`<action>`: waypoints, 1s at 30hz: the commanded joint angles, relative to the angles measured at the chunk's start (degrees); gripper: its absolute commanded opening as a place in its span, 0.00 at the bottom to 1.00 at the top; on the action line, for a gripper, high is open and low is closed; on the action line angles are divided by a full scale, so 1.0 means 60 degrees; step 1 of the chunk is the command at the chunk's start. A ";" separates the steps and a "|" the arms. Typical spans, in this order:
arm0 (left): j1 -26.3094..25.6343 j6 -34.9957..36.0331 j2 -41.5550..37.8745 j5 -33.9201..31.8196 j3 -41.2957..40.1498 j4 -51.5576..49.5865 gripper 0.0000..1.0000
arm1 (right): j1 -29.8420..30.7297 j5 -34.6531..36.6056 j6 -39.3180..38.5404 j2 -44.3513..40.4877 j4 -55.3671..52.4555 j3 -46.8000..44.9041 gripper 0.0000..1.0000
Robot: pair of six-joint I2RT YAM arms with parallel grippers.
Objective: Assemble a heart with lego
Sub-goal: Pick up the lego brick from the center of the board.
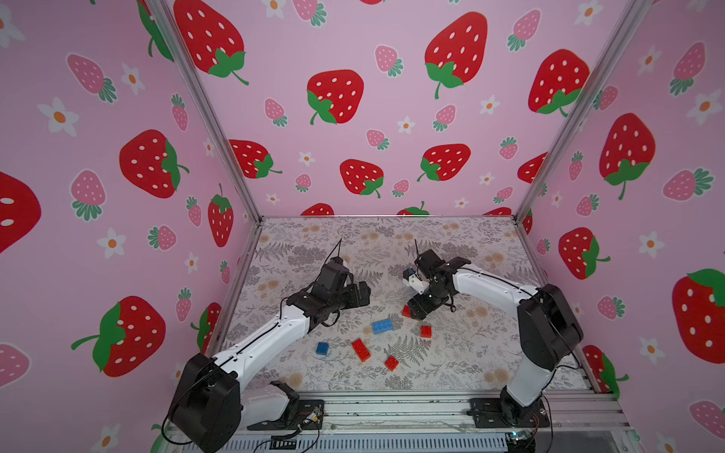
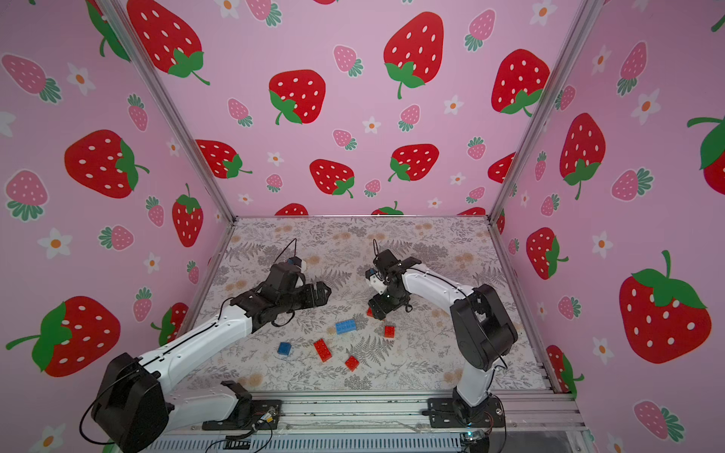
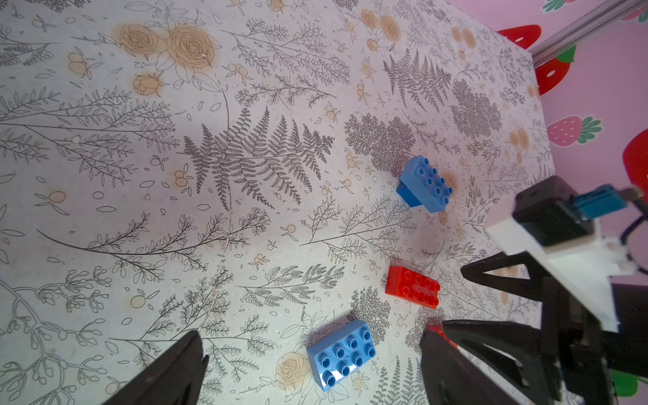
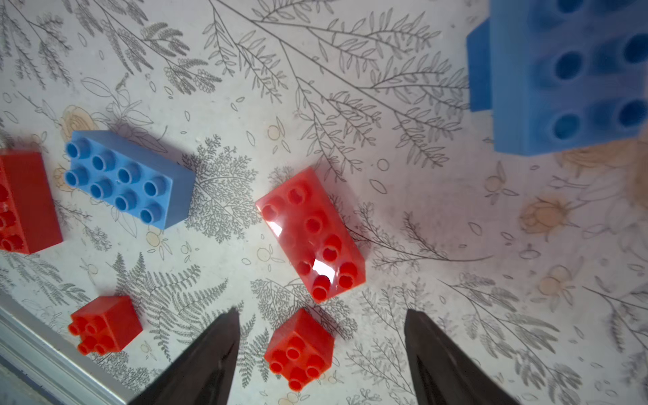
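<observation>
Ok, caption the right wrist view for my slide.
Right gripper open over a small red brick and long red brick, long blue brick alongside.

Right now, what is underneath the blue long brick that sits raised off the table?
A second blue brick lies under the blue long brick; only its darker end sticks out at one side. The rest of it, and whether the two are clicked together, is covered.
</observation>
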 commanded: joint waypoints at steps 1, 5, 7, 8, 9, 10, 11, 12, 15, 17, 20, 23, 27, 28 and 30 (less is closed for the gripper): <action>0.0040 -0.0117 -0.0033 0.0043 -0.0125 0.0138 1.00 | 0.0250 0.0376 0.0205 0.0480 0.0535 0.0198 0.77; 0.0052 -0.0058 -0.0111 -0.0103 -0.0147 0.0067 1.00 | 0.0337 0.0721 0.0063 0.0997 0.0522 0.0509 0.74; 0.0057 -0.0043 -0.0092 -0.0143 -0.0164 0.0064 1.00 | 0.0336 0.0728 -0.0028 0.1095 0.0531 0.0589 0.72; 0.0056 -0.0035 -0.0072 -0.0155 -0.0174 0.0079 1.00 | 0.0336 0.0728 -0.0060 0.1166 0.0521 0.0614 0.70; 0.0064 -0.0043 -0.0046 -0.0163 -0.0169 0.0078 1.00 | 0.0338 0.0753 -0.0089 0.1214 0.0492 0.0625 0.68; 0.0056 -0.0051 -0.0021 -0.0161 -0.0176 0.0081 1.00 | 0.0338 0.0761 -0.0145 0.1263 0.0474 0.0635 0.65; 0.0057 -0.0043 0.0010 -0.0161 -0.0164 0.0074 1.00 | 0.0346 0.0811 -0.0183 0.1282 0.0452 0.0618 0.61; 0.0066 -0.0043 0.0030 -0.0147 -0.0175 0.0101 1.00 | 0.0332 0.0816 -0.0194 0.1286 0.0451 0.0609 0.59; 0.0064 -0.0043 0.0087 -0.0117 -0.0155 0.0123 1.00 | 0.0345 0.0765 -0.0238 0.1235 0.0454 0.0501 0.55; 0.0066 -0.0027 0.0113 -0.0132 -0.0175 0.0138 1.00 | 0.0349 0.0733 -0.0295 0.1215 0.0376 0.0483 0.50; 0.0071 -0.0030 0.0149 -0.0118 -0.0153 0.0178 1.00 | 0.0346 0.0873 -0.0349 0.1218 0.0289 0.0483 0.41; 0.0078 -0.0021 0.0201 -0.0076 -0.0078 0.0182 1.00 | 0.0351 0.0966 -0.0428 0.1184 0.0173 0.0540 0.35; 0.0073 -0.0014 0.0183 -0.0037 0.0050 0.0167 1.00 | 0.0349 0.1131 -0.0462 0.0782 0.0089 0.0628 0.33; 0.0075 -0.0028 0.0165 0.0010 0.0091 0.0193 1.00 | 0.0325 0.1163 -0.0498 0.0601 0.0049 0.0675 0.33; 0.0072 -0.0076 0.0178 0.0057 0.0190 0.0247 1.00 | 0.0310 0.1263 -0.0649 0.0282 0.0026 0.0810 0.32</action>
